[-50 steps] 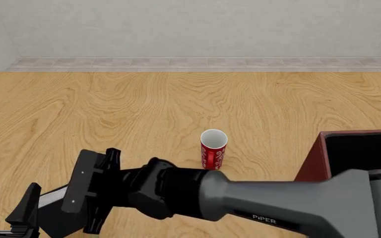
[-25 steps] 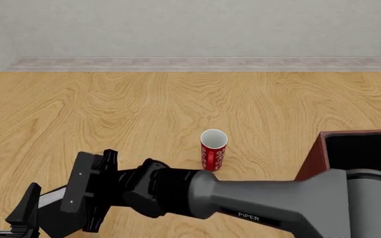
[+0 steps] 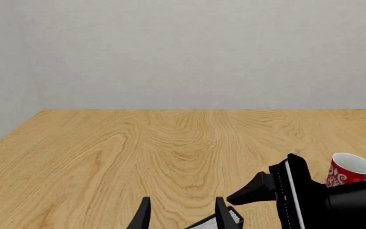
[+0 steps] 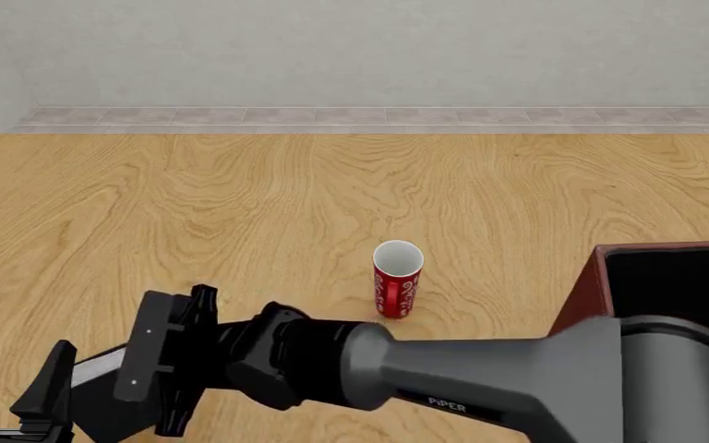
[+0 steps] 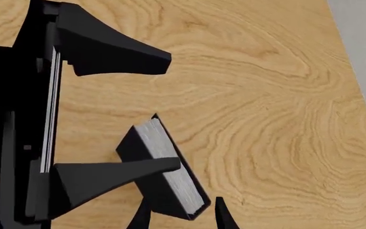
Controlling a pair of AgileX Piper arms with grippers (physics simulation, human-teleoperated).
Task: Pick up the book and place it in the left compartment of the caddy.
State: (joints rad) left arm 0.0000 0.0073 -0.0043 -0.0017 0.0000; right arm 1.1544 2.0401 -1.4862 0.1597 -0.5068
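The book (image 5: 164, 169) stands on edge near the table's (image 4: 269, 203) front left corner, its length slanting across the spread fingers of the right gripper (image 5: 141, 114), which reaches over empty-handed; the left gripper (image 4: 16, 374), also spread, hovers just beside.

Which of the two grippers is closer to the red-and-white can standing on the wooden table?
The right gripper, just left of the red-and-white can and nearer the camera. The left gripper sits farther left, by the table's near corner.
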